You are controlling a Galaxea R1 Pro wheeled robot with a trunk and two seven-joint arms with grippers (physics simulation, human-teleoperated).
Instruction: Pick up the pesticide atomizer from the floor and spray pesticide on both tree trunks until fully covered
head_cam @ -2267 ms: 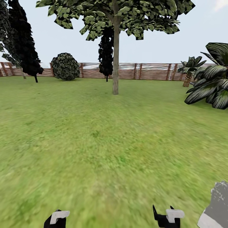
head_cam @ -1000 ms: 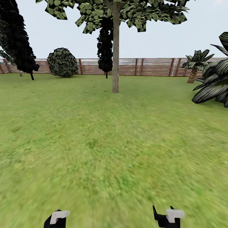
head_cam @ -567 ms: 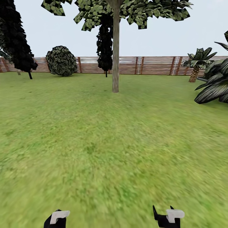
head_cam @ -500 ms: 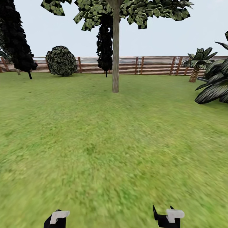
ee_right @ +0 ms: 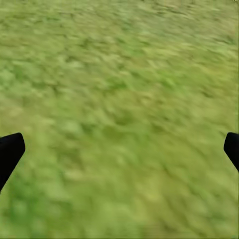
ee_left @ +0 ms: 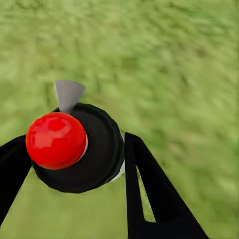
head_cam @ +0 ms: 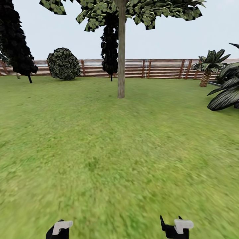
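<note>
Over the last couple of seconds our whole head view shifts, so it is we who move, not the garden. The tree trunk (head_cam: 121, 56) stands a little larger and its crown reaches further past the top edge; the big dark-leaved plant (head_cam: 226, 94) slides toward the right edge, and a grey-and-white object that sat low at the right two seconds ago is gone from sight. We judge this as our base rolling forward toward the tree, with open grass floor (head_cam: 109, 156) between us and the trunk, still well apart.

Our left hand (ee_left: 74, 172) is clenched around the pesticide atomizer (ee_left: 79, 147): in the left wrist view a black round body with a red ball on top and a small grey spout sits between the two black fingers. So the pick-up looks done, and the spraying not yet begun; the trunk shows plain mottled bark.

Our right hand (ee_right: 119, 147) is released and holds nothing, its two fingertips wide apart over bare grass. In the head view the left hand's tip (head_cam: 60, 229) and the right hand's tip (head_cam: 176, 228) peek in low.

Counting: one tall bare-trunked tree of the task's kind in view, so the second must lie elsewhere; three dark conifers (head_cam: 17, 39); one round shrub (head_cam: 63, 63); one short palm (head_cam: 209, 64); one slatted fence (head_cam: 159, 69); one atomizer; two hands.
</note>
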